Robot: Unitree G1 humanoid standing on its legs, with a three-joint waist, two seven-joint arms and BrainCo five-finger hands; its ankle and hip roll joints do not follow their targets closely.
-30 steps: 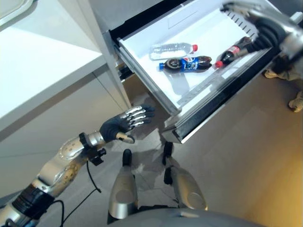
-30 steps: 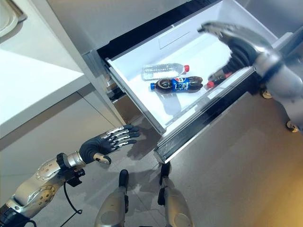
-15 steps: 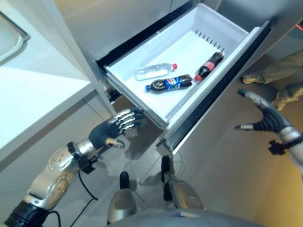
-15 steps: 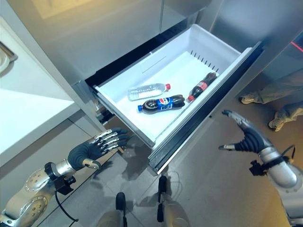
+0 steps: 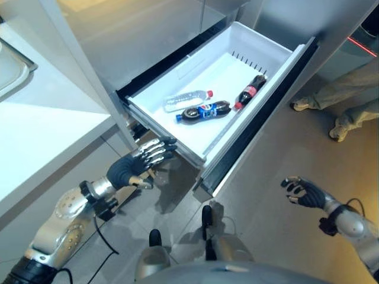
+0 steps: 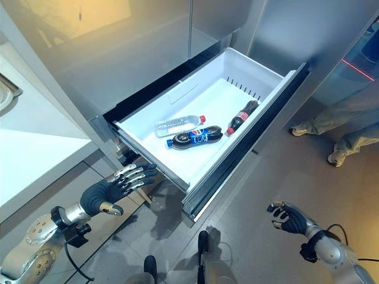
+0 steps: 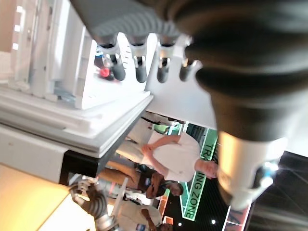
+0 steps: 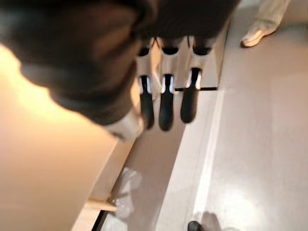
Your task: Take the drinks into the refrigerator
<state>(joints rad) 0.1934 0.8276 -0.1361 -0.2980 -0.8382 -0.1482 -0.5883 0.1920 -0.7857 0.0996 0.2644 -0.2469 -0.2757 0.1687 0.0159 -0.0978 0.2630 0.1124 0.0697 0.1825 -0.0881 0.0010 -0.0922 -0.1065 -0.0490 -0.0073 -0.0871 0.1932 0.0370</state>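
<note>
Left hand hung just below the front-left corner of the pulled-out white drawer in the left eye view, fingers straight and relaxed, holding nothing, while the right hand sat low over the grey floor, well apart from the drawer, fingers loosely curled around nothing. Over in the right eye view, all three drinks lay on their sides inside the drawer: a clear water bottle, a dark cola bottle with a blue label just beside it, and a smaller cola bottle with a red cap nearer the far side. From the left wrist, straight fingers pointed at the drawer's white edge. From the right wrist, dark fingertips hung bent over the floor, with a person's shoe beyond.
</note>
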